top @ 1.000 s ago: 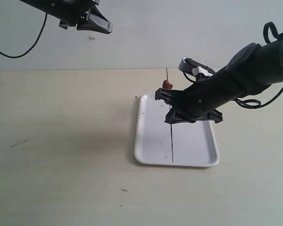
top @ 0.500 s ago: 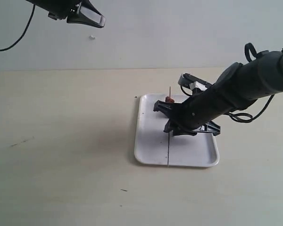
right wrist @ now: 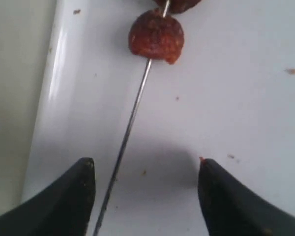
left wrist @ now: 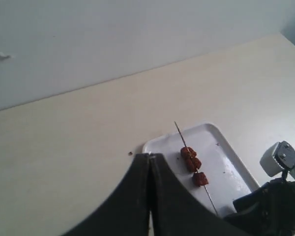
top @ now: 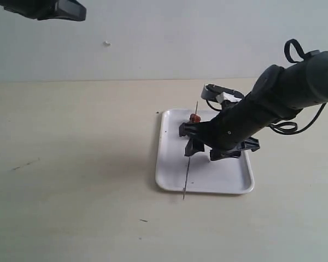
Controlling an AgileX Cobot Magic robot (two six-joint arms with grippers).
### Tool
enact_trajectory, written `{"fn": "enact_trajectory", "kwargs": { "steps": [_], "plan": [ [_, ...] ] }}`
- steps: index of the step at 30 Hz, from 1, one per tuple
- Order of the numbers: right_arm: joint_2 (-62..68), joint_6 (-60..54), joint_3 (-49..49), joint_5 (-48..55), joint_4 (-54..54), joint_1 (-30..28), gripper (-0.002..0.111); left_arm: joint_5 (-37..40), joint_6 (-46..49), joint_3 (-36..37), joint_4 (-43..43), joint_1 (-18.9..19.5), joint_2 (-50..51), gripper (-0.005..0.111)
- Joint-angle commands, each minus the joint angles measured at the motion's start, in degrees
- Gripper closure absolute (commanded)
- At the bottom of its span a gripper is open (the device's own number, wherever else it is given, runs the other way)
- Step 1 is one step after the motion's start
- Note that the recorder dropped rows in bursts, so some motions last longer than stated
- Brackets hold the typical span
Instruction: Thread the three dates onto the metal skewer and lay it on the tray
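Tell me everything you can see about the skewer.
The skewer is a very thin, straight, dark metal rod. It lies along the tray, slightly slanted, both tips poking past the rim. Three dates sit threaded near its far end. The open right end effector straddles it without gripping.

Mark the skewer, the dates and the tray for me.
metal skewer (left wrist: 179, 132), left wrist view, bare end beyond the dates.
dates (left wrist: 192, 163), left wrist view, middle date of three.
tray (left wrist: 225, 158), left wrist view, bare floor.
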Motion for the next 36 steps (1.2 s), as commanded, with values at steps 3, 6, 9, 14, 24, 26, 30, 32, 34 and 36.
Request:
{"fn": "enact_trajectory", "kwargs": {
  "steps": [3,6,9,14,24,26,30,32,34,36],
  "plan": [
    [-2.38,-0.58,0.09,0.30,-4.66,0.20,0.048,-17.34,0.69,16.49,-1.99,-0.15,-15.73,0.107],
    [-5.58,-0.58,0.09,1.46,-7.55,0.20,0.052,-26.69,1.46,25.85,-4.44,-0.50,-24.66,0.107],
    [-10.66,-0.58,1.02,3.22,-11.07,0.20,0.069,-34.82,1.46,35.31,-5.85,-0.50,-35.23,0.107],
    [-21.48,-2.18,7.00,0.71,-10.70,0.20,0.106,-42.66,1.46,48.81,-5.85,-0.50,-52.88,0.107],
    [-54.47,-11.70,26.55,-1.51,-5.61,0.20,0.108,-46.65,-0.49,68.99,-5.96,-0.50,-91.27,0.107],
    [-63.97,-11.70,29.42,-1.77,-4.63,0.20,0.108,-46.65,0.85,70.72,-5.41,-0.50,-96.34,0.107],
    [-82.28,-11.70,33.29,-0.42,-3.91,0.20,0.108,-44.95,1.75,72.57,-5.43,-0.50,-98.74,0.107],
    [-90.10,-10.87,33.89,0.71,-3.93,0.20,0.108,-44.94,1.75,72.57,-5.43,-0.50,-97.95,0.107],
    [-97.87,-10.02,33.77,0.88,-3.31,0.20,0.108,-44.94,1.75,72.57,-5.43,-0.50,-97.08,0.107],
    [-104.92,-10.02,33.77,0.72,-2.08,0.20,0.108,-44.94,1.75,72.57,-5.43,-0.50,-97.08,0.107]
  ]
}}
